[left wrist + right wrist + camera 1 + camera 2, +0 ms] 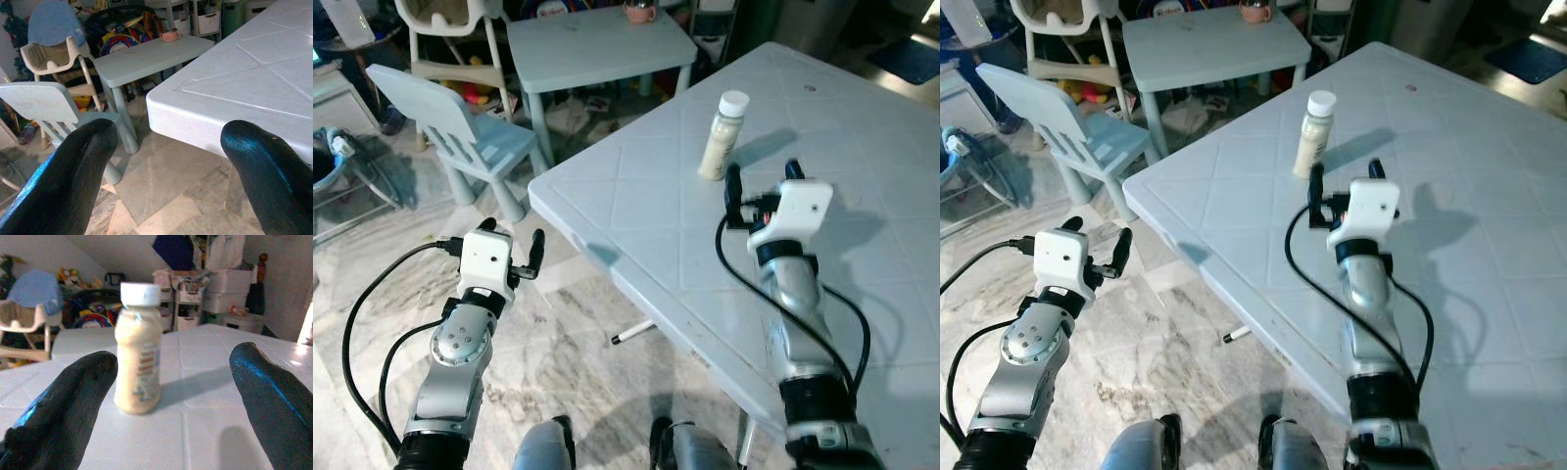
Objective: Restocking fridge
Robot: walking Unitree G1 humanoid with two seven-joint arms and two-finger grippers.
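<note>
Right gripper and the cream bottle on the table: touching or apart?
Apart. The right wrist view shows the bottle standing beyond the open right gripper, with bare table between.

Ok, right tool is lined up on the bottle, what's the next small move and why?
Probably ease the right tool forward until its open fingers straddle the bottle, then close. The bottle stands upright on the white table, just ahead of the fingertips and left of centre between them in the right wrist view, with nothing touching it. The left tool hangs open beside the table.

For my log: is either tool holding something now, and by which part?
Nothing is held. The right tool is open, just short of the bottle on the table; the left tool is open over the floor.
</note>
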